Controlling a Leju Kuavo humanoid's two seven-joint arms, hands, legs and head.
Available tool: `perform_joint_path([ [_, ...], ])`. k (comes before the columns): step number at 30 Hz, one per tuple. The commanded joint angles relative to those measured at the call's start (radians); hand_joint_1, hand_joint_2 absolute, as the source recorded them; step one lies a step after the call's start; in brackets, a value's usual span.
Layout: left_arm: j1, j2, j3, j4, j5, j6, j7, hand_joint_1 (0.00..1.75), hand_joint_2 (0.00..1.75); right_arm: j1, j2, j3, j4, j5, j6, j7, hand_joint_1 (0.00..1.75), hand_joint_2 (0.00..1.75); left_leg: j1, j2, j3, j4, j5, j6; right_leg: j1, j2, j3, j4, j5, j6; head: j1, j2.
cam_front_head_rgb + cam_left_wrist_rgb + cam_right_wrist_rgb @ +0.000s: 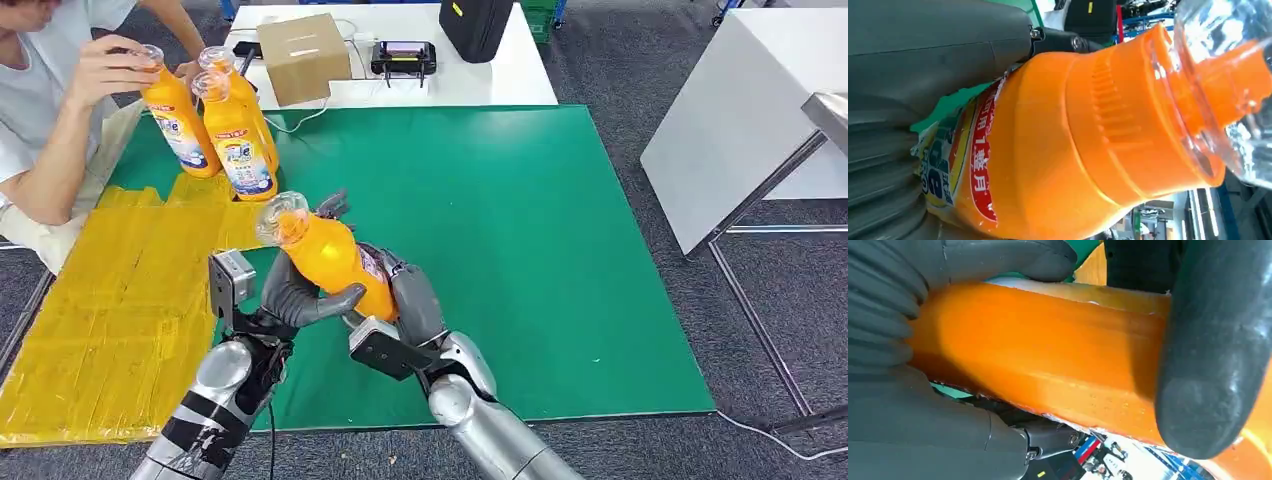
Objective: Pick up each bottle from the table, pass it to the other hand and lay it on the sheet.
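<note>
Wrapping around the orange bottle (330, 258) from both sides: left hand (295, 295) with thumb curled across the front of the body, right hand (405, 300) closed on the lower labelled part. Held tilted above the green mat (520, 230), clear cap (278, 215) pointing up and toward the yellow sheet (110, 310). Pressed against the orange plastic in the right wrist view, a dark fingertip (1213, 365); which hand carries the weight, perhaps both, hard to judge. Farther off, three more bottles (225, 130) standing upright at the sheet's far edge under a person's hand (115, 65).
</note>
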Motion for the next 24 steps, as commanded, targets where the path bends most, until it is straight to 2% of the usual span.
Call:
perform_joint_path([
  [1,-0.037,-0.011,-0.018,0.045,0.013,0.021,-0.007,1.75,1.75,-0.03,-0.019,0.053,0.091,0.005,-0.004,0.002,1.75,1.75,0.003,-0.003,0.006,0.0,-0.003,-0.002,0.002,0.003,0.007,-0.001,-0.002,-0.002,0.0,0.0],
  [15,-0.044,0.001,-0.043,0.037,-0.037,0.058,-0.015,1.75,1.75,-0.036,-0.036,0.036,0.081,0.015,-0.026,0.007,1.75,1.75,0.001,-0.002,0.003,0.0,-0.001,-0.001,0.001,0.001,0.004,-0.001,-0.001,-0.001,0.0,0.0],
  [16,-0.044,0.001,-0.043,0.037,-0.037,0.058,-0.015,1.75,1.75,-0.036,-0.036,0.036,0.081,0.015,-0.026,0.007,1.5,1.75,0.002,-0.003,0.005,0.0,-0.002,-0.002,0.001,0.002,0.006,-0.001,-0.002,-0.002,0.0,0.0],
  [17,-0.042,0.008,-0.04,0.026,-0.05,0.068,-0.017,1.75,1.75,-0.026,-0.045,0.028,0.046,0.019,-0.033,0.008,0.21,1.75,0.002,-0.004,0.004,0.0,-0.002,-0.002,0.001,0.001,0.006,-0.001,-0.002,-0.002,0.0,0.0],
  [18,-0.043,0.013,-0.038,0.02,-0.062,0.078,-0.02,1.75,1.75,-0.02,-0.051,0.021,0.025,0.023,-0.045,0.007,0.0,1.75,0.001,-0.003,0.002,0.0,-0.001,-0.001,0.001,0.001,0.003,-0.001,-0.001,-0.001,0.0,0.0],
  [22,-0.034,0.056,0.012,-0.028,-0.179,0.19,-0.024,1.75,1.75,0.082,-0.113,-0.074,-0.293,-0.108,0.001,-0.003,0.0,1.75,0.001,-0.003,0.0,0.0,-0.001,-0.001,0.001,0.0,0.001,0.0,-0.001,-0.001,0.0,0.0],
  [24,-0.041,0.07,0.028,-0.026,-0.224,0.219,-0.022,1.75,1.75,0.117,-0.137,-0.093,-0.393,-0.122,0.029,0.022,0.0,1.75,0.001,-0.004,0.001,0.001,-0.001,-0.001,0.001,0.001,0.002,0.0,-0.002,-0.001,0.0,0.0],
])
